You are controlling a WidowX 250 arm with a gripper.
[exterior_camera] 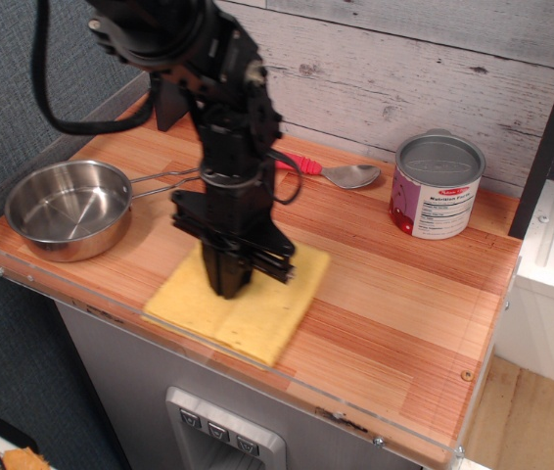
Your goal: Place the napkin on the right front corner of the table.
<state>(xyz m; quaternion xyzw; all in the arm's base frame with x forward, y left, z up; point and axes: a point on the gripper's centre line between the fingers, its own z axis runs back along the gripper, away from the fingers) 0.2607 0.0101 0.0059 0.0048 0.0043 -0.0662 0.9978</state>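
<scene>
Single view, observation.image, taken from above the near edge of the counter.

The gripper (228, 286) is pointed straight down and is planted on the napkin (257, 305), close to the crease at the cloth's middle. The fingertips are pressed together into the fabric; whether a pinch of cloth is actually caught between them cannot be told, as the tips are hidden by the black housing. A vertical approach at the centre is judged to suit dragging or pinching a flat cloth that offers no raised edge.

The napkin is lying flat near the front edge of the table (394, 304), left of centre, just to the right of the pan (67, 208). One near corner is seen close to the acrylic rim (287, 377). The right front corner of the table is well apart from the cloth, so the placement is judged not yet done.

Surface: reddish striped wood planks are noted, with a clear rim at the near and right edges. A can (437, 186) is standing upright at the far right, and a spoon (331, 172) with a red handle is lying at the far side, partly hidden behind the arm. Neither is in the path toward the right front corner.

Room: a whitewashed plank wall (404, 69) is seen behind, a grey cabinet base (140, 392) below.
</scene>
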